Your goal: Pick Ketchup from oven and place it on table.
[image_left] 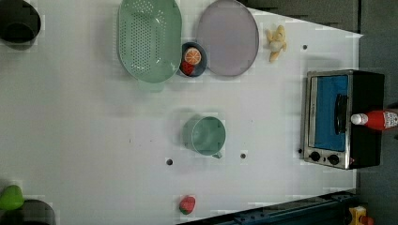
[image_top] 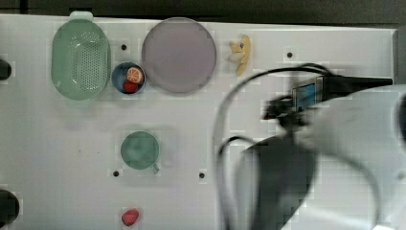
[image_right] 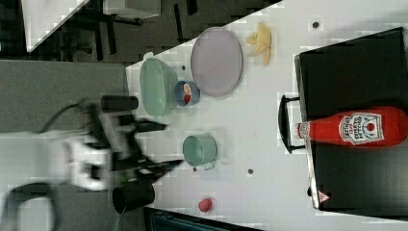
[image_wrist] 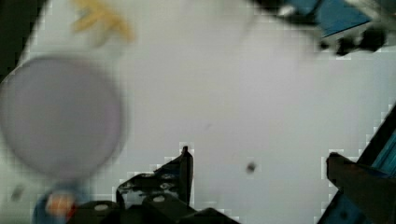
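Observation:
The Ketchup is a red bottle with a white cap and a white-and-red label. It rests on the black top of the oven, cap toward the door handle. In the left view the Ketchup sits over the oven, whose blue glass door is shut. My gripper hangs open at the right view's left, far from the bottle, above the white table. In the wrist view my gripper holds nothing, its fingers spread over bare table. My arm covers the top view's right side.
A green colander, a purple plate, a blue bowl of fruit pieces and a banana line the table's far side. A green mug stands mid-table, and a red strawberry lies near the edge. Black cylinders flank my gripper.

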Controlling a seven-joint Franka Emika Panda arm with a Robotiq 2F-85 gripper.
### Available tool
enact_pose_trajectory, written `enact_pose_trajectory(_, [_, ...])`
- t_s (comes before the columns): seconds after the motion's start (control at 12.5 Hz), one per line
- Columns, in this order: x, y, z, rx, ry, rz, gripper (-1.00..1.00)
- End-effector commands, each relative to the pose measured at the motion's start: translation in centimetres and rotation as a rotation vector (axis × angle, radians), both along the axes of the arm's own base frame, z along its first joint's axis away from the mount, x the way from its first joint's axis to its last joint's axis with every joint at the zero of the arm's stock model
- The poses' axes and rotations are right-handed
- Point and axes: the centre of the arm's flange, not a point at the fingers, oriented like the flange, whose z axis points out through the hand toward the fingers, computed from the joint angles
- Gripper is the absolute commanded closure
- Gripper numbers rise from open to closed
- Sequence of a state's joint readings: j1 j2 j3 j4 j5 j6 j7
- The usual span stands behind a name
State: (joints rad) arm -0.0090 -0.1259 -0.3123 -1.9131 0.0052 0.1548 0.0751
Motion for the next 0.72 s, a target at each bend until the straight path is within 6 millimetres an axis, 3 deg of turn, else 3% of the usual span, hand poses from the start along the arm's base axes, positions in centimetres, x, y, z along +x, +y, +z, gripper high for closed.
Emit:
enact_pose_trajectory(0.08, [-1.4,-7.9,0.4,-0.025,-0.081,-0.135,-1.0])
enact_pose_trajectory(0.48, [-0.8,-17.1,-5.7,-0.147,-0.131,-0.292,-1.0])
enact_pose_trajectory(0.56, [-1.0,-19.5,-7.7,-0.183,-0.116,-0.331,-1.0])
enact_pose_trajectory(0.72, [-1.5,-21.3,-10.5,-0.2,-0.068,-0.362,-1.0])
